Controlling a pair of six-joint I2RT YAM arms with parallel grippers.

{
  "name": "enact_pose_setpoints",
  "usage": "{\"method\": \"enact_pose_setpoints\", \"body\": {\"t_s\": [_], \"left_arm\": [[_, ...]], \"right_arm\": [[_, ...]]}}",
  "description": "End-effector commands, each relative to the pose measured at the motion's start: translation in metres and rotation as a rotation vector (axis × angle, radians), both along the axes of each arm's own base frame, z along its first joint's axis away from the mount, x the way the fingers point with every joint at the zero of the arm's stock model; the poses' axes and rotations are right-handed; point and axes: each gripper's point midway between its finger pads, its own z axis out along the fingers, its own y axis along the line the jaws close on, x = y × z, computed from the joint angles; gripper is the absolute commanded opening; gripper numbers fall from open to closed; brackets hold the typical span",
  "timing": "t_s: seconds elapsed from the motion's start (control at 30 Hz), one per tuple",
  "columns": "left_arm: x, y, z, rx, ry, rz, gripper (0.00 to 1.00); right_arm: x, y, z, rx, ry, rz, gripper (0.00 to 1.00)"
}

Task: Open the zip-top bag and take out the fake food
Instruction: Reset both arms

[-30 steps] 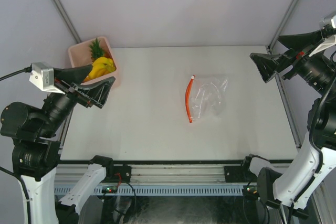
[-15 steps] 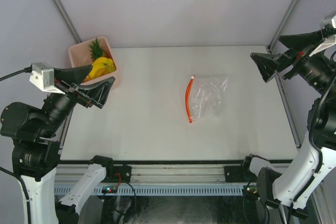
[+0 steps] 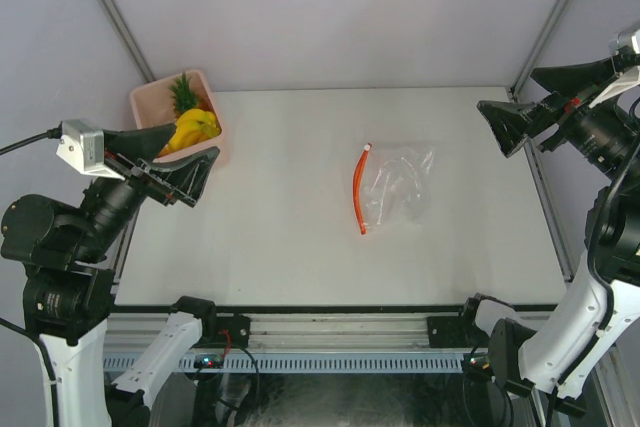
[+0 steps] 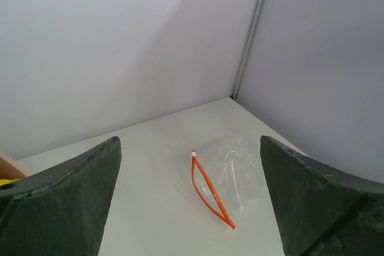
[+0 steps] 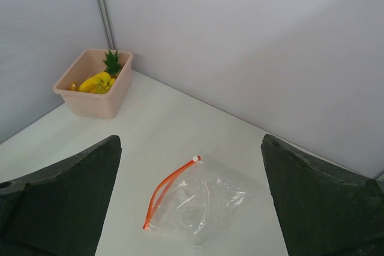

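The zip-top bag (image 3: 395, 187) lies flat near the middle of the table, clear and crinkly, its red-orange zip strip (image 3: 360, 190) gaping open on the left edge. It looks empty; it also shows in the left wrist view (image 4: 231, 172) and the right wrist view (image 5: 195, 202). The fake food (image 3: 190, 122), a yellow banana bunch and a pineapple with green top, sits in the pink bin (image 3: 215, 147) at the far left, also in the right wrist view (image 5: 99, 79). My left gripper (image 3: 175, 162) is open and empty near the bin. My right gripper (image 3: 520, 102) is open and empty, raised at the far right.
The pink bin (image 5: 90, 103) stands in the far left corner against the wall. Metal frame posts (image 3: 115, 12) rise at both back corners. The table's front edge (image 3: 330, 305) runs above the arm rail.
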Motion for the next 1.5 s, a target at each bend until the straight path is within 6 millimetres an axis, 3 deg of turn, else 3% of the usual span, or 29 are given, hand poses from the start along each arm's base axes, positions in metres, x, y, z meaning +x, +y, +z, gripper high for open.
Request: {"method": "enact_pose_setpoints", "body": {"t_s": [0.0,1.47], "left_arm": [[0.0012,0.0031,0.0015,0.018,-0.027,0.019,1.0],[0.0,0.0038,-0.0017,0.031,-0.025,0.022,1.0]], "right_arm": [[-0.0008,-0.0003,0.0002,-0.005,-0.007,-0.003,1.0],[-0.0038,0.0004,-0.0009,-0.008,-0.008,-0.001,1.0]]}}
